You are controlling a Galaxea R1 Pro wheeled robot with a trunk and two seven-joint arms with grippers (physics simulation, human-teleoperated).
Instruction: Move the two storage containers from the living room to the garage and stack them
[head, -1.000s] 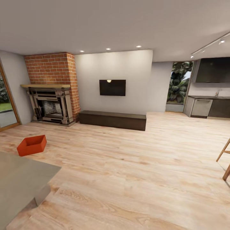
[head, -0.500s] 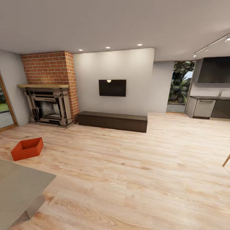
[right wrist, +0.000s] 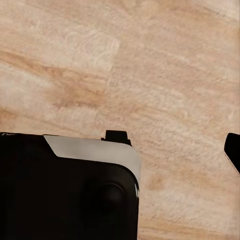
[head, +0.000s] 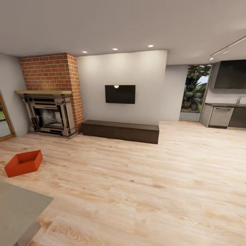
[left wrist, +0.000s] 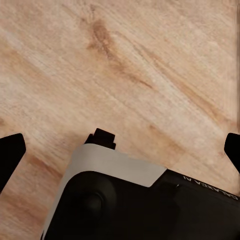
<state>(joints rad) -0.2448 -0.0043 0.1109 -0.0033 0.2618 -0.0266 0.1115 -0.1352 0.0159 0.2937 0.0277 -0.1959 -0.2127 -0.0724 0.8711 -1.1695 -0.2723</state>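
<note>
Plainly, the job has barely begun. One red-orange rectangular open-top storage container (head: 23, 163) sits on the light wood-plank flooring (head: 143, 184) of the living room, at about nine o'clock in the head view, well apart from the red brick fireplace (head: 49, 94) at ten o'clock and the low dark bench (head: 120, 131) under the black wall-mounted screen (head: 120, 94) at twelve. The bin rests flat, open side up and empty. A grey slab corner (head: 20, 208) — perhaps a desk — juts in at seven o'clock, just nearer than the bin.

In the left wrist view the left gripper (left wrist: 120, 150) hangs over bare planks with its dark fingertips (left wrist: 10, 152) at opposite edges, so the jaws are spread wide and hold nothing. In the right wrist view the right gripper (right wrist: 150, 145) shows one fingertip (right wrist: 233, 150) at the edge; I cannot tell how its jaws stand.

By my reading, nothing is carried yet — reaching this bin, finding the second, hauling both to the garage and stacking them all remain.
</note>
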